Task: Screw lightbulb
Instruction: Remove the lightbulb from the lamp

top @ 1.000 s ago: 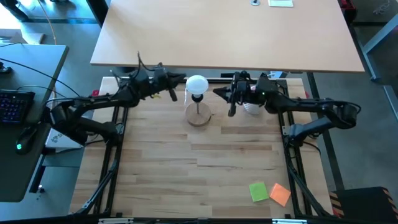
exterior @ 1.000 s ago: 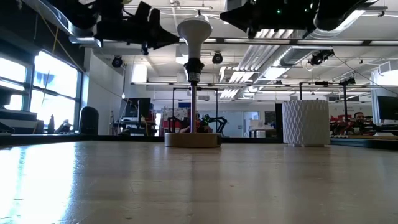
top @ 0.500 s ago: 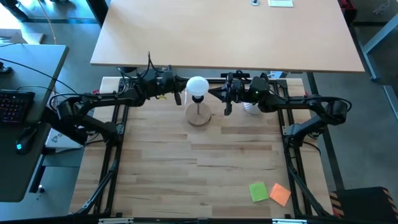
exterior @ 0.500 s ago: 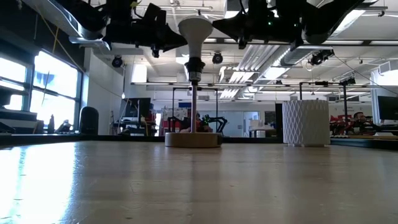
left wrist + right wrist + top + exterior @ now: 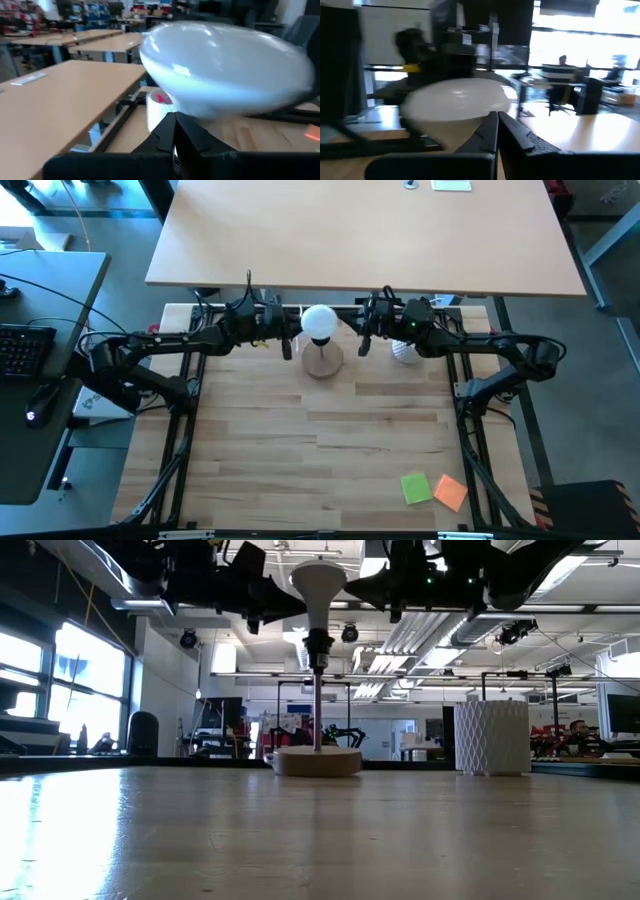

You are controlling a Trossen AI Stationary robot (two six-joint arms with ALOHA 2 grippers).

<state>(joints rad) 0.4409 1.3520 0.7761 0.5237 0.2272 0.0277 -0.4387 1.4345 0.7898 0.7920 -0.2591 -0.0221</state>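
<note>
Both arms were dark, nearly black, built of slim jointed tubes with bulkier housings at the joints. Thin black cables looped along the left arm (image 5: 150, 350) and the right arm (image 5: 500, 350). A small green light glowed on the right wrist housing. Each gripper's fingers (image 5: 172, 140) were matte black, flat and wedge-shaped, tapering to points.
</note>
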